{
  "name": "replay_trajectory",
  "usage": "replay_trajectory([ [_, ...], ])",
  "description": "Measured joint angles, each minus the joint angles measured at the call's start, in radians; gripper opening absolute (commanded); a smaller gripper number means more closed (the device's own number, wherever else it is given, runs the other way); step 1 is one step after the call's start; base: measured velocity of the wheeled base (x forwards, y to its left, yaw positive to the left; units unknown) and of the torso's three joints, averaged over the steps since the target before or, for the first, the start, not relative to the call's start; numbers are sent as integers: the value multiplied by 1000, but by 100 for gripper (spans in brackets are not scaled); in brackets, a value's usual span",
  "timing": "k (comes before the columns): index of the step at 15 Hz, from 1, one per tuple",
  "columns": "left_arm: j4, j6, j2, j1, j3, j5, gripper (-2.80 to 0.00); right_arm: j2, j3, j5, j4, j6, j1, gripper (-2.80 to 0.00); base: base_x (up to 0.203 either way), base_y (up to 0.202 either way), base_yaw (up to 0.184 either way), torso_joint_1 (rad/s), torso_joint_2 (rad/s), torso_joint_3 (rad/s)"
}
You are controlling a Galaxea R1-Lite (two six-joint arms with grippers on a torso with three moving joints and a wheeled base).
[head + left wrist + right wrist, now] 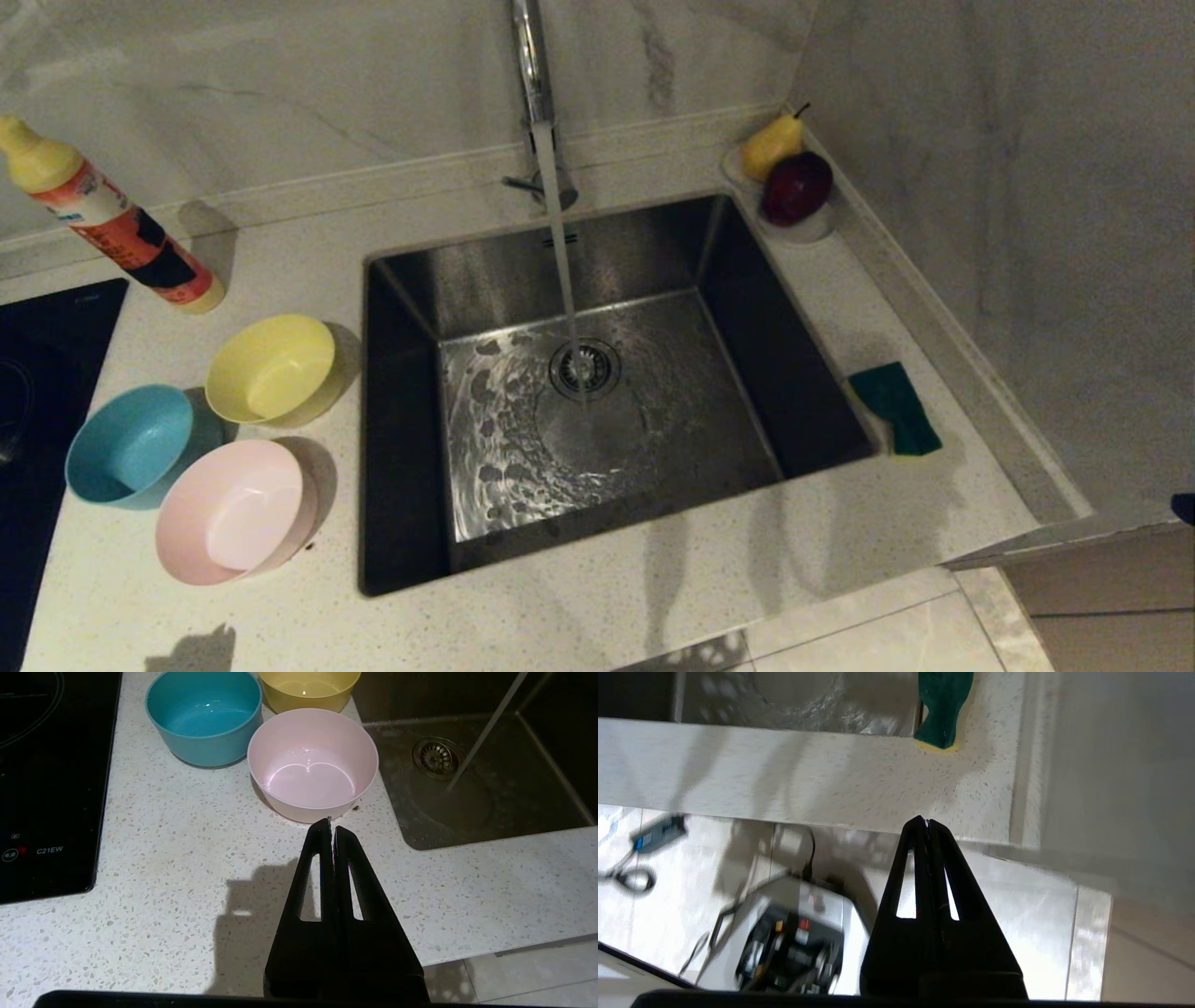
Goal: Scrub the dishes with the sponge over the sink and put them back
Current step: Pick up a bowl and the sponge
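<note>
Head view only: tap (534, 84) running, its stream falling onto the drain strainer (584, 367) of the sink (597, 392); neither gripper appears here.
Left wrist view only: left gripper (331, 823), black fingers pressed together and holding nothing, above the counter just in front of the pink bowl (313, 763).
Right wrist view only: right gripper (927, 822), fingers closed and empty, over the counter's front edge, short of the sponge (943, 704); floor tiles and a device with cables below.
Bowls: yellow bowl (271, 367), blue bowl (131, 445) and pink one clustered left of the sink, all upright.
Sponge: green face up, on the counter right of the sink, just beside its rim.
Surface: pale speckled counter (280, 271); black cooktop (47, 373) further left of the sink than the bowls; detergent bottle (112, 219) behind the bowls.
Room: marble-look walls; a pear (771, 145) and a dark red fruit (796, 187) on a small dish at the sink's far right corner.
</note>
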Motion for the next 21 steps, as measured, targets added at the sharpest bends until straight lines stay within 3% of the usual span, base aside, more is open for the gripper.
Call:
replay_trajectory([
  [1,0,0,0,0,0,0,-280,75,-33,-28,-5,0,29,0,0,0,0,0,0,0],
  [6,0,0,0,0,0,0,-280,353,-92,-231,-95,41,232,0,0,0,0,0,0,0],
  [8,0,0,0,0,0,0,-280,430,-93,-286,-137,67,278,0,0,0,0,0,0,0],
  [12,0,0,1,0,0,0,-280,541,-53,-327,-276,73,299,0,0,0,0,0,0,0],
  [21,0,0,1,0,0,0,-280,613,-45,-328,-281,40,249,0,0,0,0,0,0,0],
])
